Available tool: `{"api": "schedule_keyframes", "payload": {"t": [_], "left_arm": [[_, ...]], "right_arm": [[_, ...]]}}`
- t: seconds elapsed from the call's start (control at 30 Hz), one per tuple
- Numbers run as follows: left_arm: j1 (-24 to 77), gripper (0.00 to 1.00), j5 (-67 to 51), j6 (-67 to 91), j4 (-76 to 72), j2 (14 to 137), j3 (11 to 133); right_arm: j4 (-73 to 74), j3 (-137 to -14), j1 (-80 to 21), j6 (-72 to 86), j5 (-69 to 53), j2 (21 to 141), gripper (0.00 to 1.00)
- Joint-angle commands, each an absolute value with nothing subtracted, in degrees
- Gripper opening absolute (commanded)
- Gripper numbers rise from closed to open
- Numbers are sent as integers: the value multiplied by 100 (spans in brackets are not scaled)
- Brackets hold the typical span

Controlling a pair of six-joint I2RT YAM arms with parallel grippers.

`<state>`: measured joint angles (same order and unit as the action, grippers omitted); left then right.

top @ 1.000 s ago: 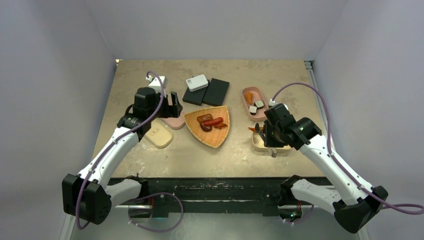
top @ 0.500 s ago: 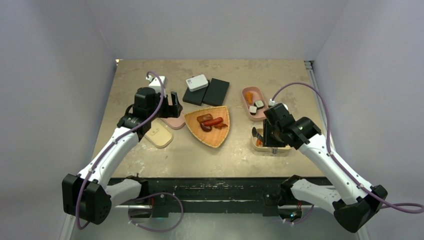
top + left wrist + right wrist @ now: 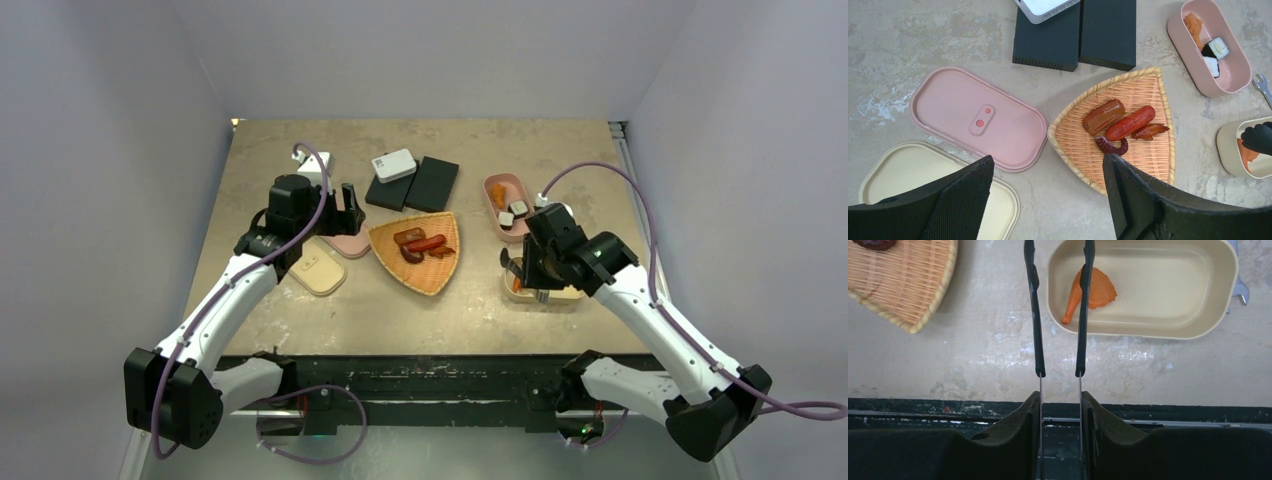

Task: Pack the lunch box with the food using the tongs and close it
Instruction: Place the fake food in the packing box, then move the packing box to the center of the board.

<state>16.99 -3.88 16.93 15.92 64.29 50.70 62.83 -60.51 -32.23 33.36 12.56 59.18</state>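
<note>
Top view: high above near edge, facing far, whole worktop point(image 3: 420, 320) visible. Left wrist: close, looking down over left-middle. Right wrist: closer, down along tongs point(image 3: 1034, 315), near right. All 3 share wicker tray point(image 3: 430, 272).

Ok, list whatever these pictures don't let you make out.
- Tips of the tongs: cut off by the top edge in the right wrist view. In the top view they are too small, though they stick out to the left of the right gripper.
- Cream lid: in the left wrist view, its near part is behind the left gripper and cut off by the bottom edge.
- Label on the white device: too small in the top view and cropped by the top edge in the left wrist view.
</note>
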Motion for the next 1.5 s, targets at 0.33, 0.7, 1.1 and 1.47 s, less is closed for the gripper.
{"api": "schedule_keyframes", "payload": {"t": [0.33, 0.7, 1.1, 1.47], "left_arm": [[1705, 79, -466, 1727, 1371, 6349, 5021], [1705, 79, -457, 1723, 1382, 6368, 5032], [1705, 79, -401, 1697, 1397, 6398, 5027], [1705, 79, -252, 1672, 1433, 6397, 5045]], "right_arm": [[5352, -5634, -3217, 3296, 662, 6236, 34], [4628, -5458, -3216, 3247, 12, 6218, 32], [3434, -5459, -3267, 3188, -472, 6702, 27], [3578, -6142, -3412, 2693, -60, 6886, 26]]}}
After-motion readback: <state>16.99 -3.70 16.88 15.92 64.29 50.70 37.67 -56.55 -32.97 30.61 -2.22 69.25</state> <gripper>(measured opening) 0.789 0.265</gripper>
